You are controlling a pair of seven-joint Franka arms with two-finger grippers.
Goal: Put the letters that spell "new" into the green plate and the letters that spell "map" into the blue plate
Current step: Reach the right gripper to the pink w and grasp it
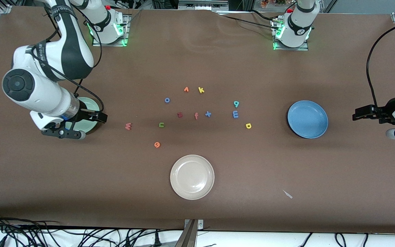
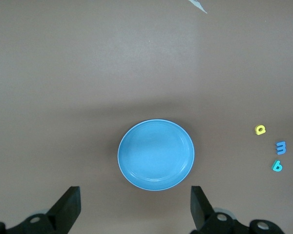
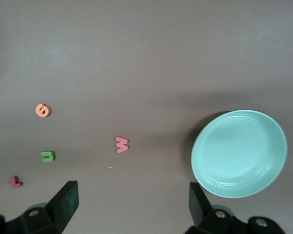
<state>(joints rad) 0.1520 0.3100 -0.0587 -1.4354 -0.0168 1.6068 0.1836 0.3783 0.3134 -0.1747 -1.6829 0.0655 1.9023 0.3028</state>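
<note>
From my station I see the right gripper (image 3: 129,207) hanging over the right arm's end of the table, its fingers (image 3: 66,202) spread wide and holding nothing. The green plate (image 3: 239,153) sits on the table under that arm, partly hidden by the wrist in the front view; in the right wrist view it lies off to one side of the open jaws, not between them. The pink w (image 1: 128,126) is the nearest letter to that plate, then the green n (image 1: 161,125), with the orange e (image 1: 157,144) closer to the front camera than both. None of them touches the plate or the gripper.

The left gripper (image 2: 134,207) hovers at the left arm's end of the table, also wide open and empty. In its wrist view the blue plate (image 2: 156,155) lies on the table near the fingertips (image 2: 71,200), roughly centred on the gap between them. The teal p (image 1: 236,103), blue m (image 1: 235,114) and yellow a (image 1: 248,126) lie in a loose row toward the table's middle from the blue plate, well apart from the left gripper.

A cream-white plate (image 1: 192,177) sits nearest the front camera, and I see the dark red z (image 1: 180,115) just beside the salmon f (image 1: 196,116) in the middle cluster.
</note>
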